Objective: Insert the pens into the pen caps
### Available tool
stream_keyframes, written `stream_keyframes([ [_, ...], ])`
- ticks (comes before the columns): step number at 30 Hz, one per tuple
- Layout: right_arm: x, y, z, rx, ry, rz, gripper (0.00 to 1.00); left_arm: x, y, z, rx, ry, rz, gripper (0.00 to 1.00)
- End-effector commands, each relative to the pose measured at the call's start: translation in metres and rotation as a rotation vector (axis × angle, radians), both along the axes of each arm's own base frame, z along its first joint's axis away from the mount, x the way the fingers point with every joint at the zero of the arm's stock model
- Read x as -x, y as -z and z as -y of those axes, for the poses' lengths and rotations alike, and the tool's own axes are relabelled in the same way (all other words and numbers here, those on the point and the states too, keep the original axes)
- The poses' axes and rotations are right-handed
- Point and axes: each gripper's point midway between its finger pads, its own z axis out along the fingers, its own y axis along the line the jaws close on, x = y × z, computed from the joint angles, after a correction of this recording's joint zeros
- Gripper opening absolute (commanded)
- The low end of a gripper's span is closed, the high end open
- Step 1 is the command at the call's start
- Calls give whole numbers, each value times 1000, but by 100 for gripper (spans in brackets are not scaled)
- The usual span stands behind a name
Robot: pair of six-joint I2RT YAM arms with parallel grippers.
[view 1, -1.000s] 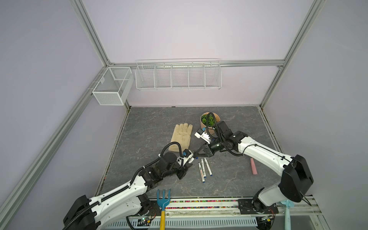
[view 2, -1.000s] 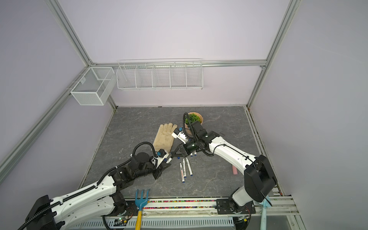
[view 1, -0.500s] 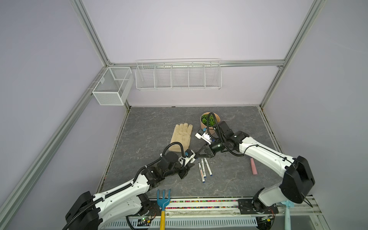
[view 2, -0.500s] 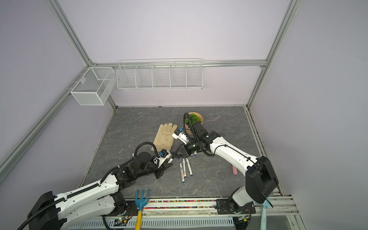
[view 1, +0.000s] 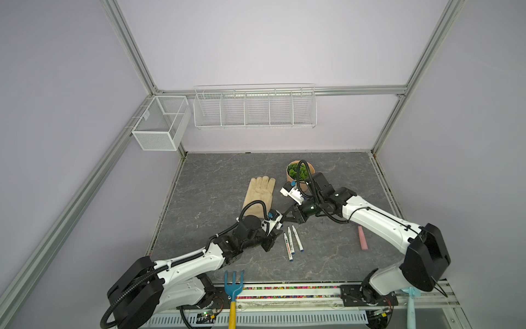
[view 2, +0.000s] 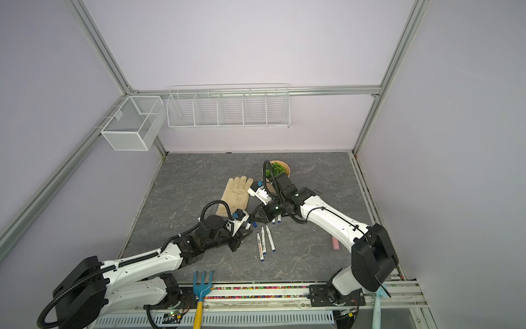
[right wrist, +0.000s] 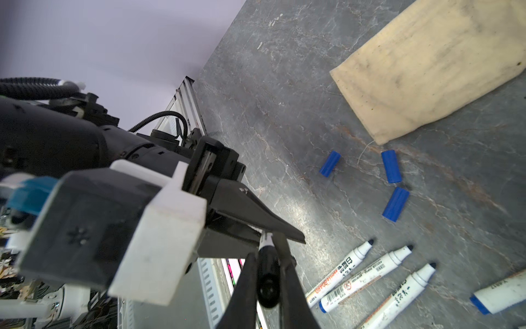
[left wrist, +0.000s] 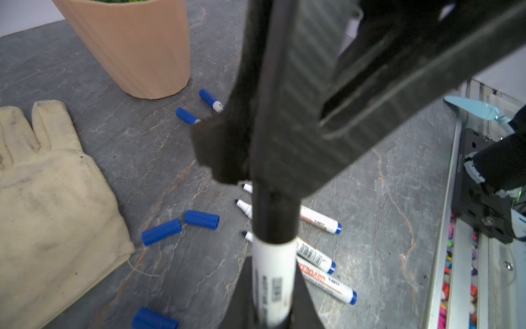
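**Only the pen barrels carry print**

Three uncapped pens lie side by side toward the worktop's front edge. On the left-hand pen [left wrist: 324, 282], nearest the worktop's left edge, I read red "TEBOARD" and "Y-8817". The right wrist view shows the whole word, "WHITEBOARD". The middle pen [left wrist: 313, 256] carries a barcode, its digits too small to read. The right-hand pen [left wrist: 318, 223] shows "Y-8817". The held pen [left wrist: 271, 279] between my left fingers [left wrist: 242, 302] has dark print, too blurred to read.

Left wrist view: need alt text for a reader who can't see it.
Close up, the left tool holds a white pen, its tip end in a black cap gripped by the right tool. Behind, on the grey table, lie three uncapped pens, loose blue caps, a beige glove and a peach pot.
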Motion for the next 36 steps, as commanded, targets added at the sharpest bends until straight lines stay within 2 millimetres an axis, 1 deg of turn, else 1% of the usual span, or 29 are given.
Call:
stream_keyframes([
  [1, 63, 21, -1, 23, -151, -209, 7, -28, -162, 33, 459, -15, 292, 0],
  [3, 57, 12, 0, -3, -131, -187, 7, -24, -150, 38, 436, 17, 253, 0],
  [4, 52, 5, 1, -22, -115, -170, 9, -22, -142, 41, 429, 23, 222, 0],
  [6, 39, -5, 3, -37, -65, -126, 17, -15, -127, 46, 416, 36, 185, 0],
  [8, 23, -17, 7, -55, 6, -72, 31, -6, -109, 52, 392, 47, 154, 0],
  [11, -1, -37, 14, -95, 117, 3, 40, 1, -87, 58, 380, 55, 85, 0],
  [13, -12, -48, 16, -125, 174, 38, 42, 3, -79, 58, 399, 45, 54, 0],
  [16, -21, -55, 18, -142, 233, 76, 41, 1, -77, 56, 448, 16, 34, 0],
  [20, -25, -54, 22, -141, 273, 87, 38, -2, -79, 56, 473, -1, 30, 0],
  [28, -19, -43, 30, -122, 293, 79, 37, -10, -89, 62, 553, -31, 12, 0],
  [33, -18, -42, 33, -115, 302, 92, 36, -18, -94, 67, 610, -58, -11, 0],
  [36, -19, -40, 34, -109, 304, 96, 30, -22, -98, 71, 623, -68, -8, 0],
])
